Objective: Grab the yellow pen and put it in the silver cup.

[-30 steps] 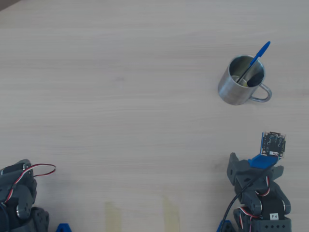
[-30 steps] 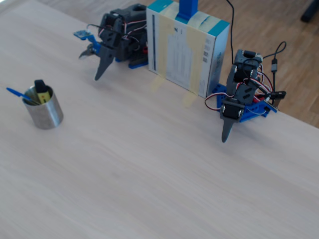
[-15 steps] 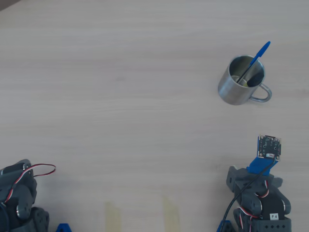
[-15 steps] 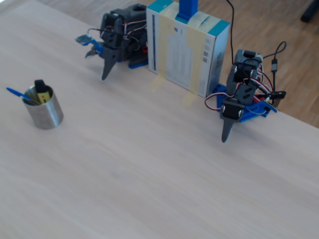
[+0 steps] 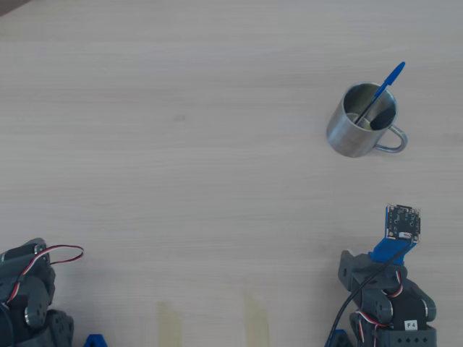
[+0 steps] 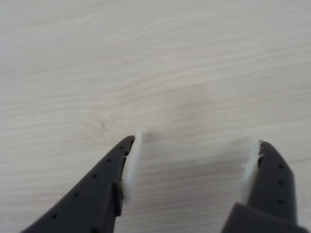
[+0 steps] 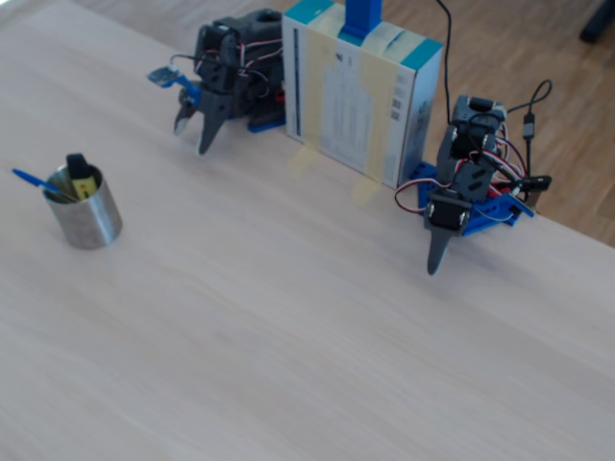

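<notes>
The yellow pen is inside the silver cup. In the fixed view it stands almost straight up, leaning a little, with its black cap at the top sticking out over the rim. Its long way runs up and down. In the overhead view only a small bit of yellow shows deep in the cup.

A thin blue pen is in the cup too. It leans on the rim, and its top end points out to the far right in the overhead view. In the fixed view the blue pen sticks out to the left.

The silver cup stands upright on the counter. Its little loop handle points to the right in the overhead view. The cup is on the far right part of the counter in that view.

The tool is wide open and holds nothing. In the wrist view its two dark fingers have white pads, and only bare wood shows between them. The tool touches no thing. In the fixed view the tool points down at the counter, well apart from the cup. It sits just beside a white box with blue ends.

Another robot arm rests to the right of the box in the fixed view.
</notes>
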